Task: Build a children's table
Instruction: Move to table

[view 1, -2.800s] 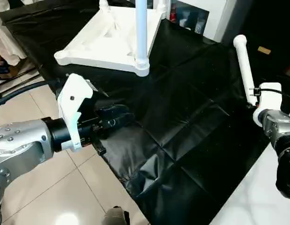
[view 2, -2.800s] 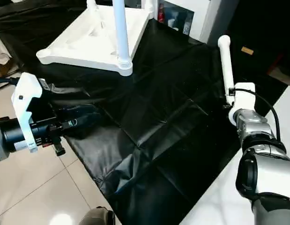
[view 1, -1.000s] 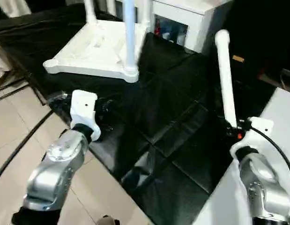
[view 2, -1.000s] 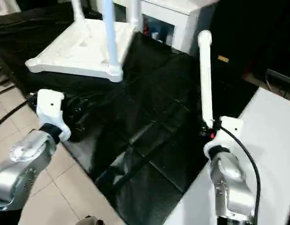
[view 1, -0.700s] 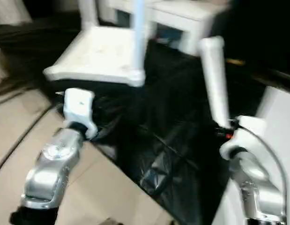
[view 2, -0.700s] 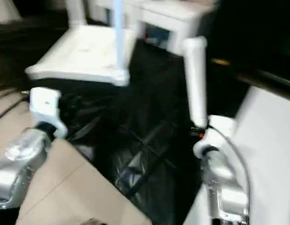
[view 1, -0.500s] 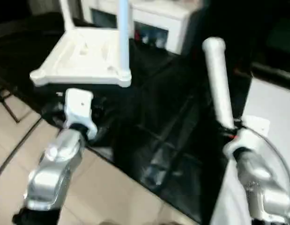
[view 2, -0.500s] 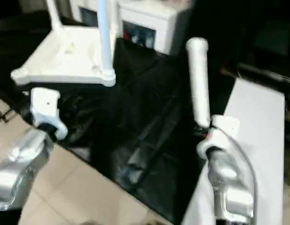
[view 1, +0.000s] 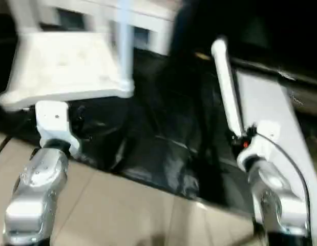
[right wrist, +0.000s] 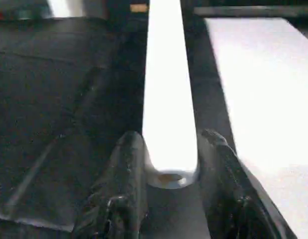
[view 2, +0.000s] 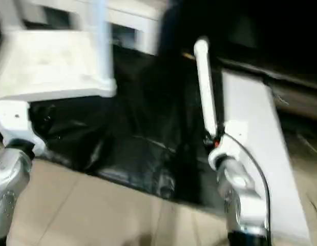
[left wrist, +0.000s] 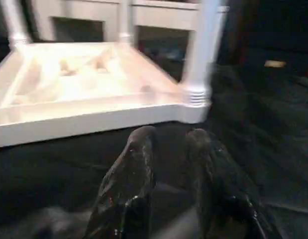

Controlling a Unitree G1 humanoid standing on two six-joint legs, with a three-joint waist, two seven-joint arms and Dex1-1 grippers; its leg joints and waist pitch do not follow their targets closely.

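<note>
The left gripper is hanging empty with its two black fingers parted, just in front of the near edge of the upturned table top, which is lying ribbed side up on the black sheet with fitted legs rising from its corners. To the right of the table top, well apart from it, the right gripper is clamping the end of a loose white leg, and beyond that leg a long white board is lying.
</note>
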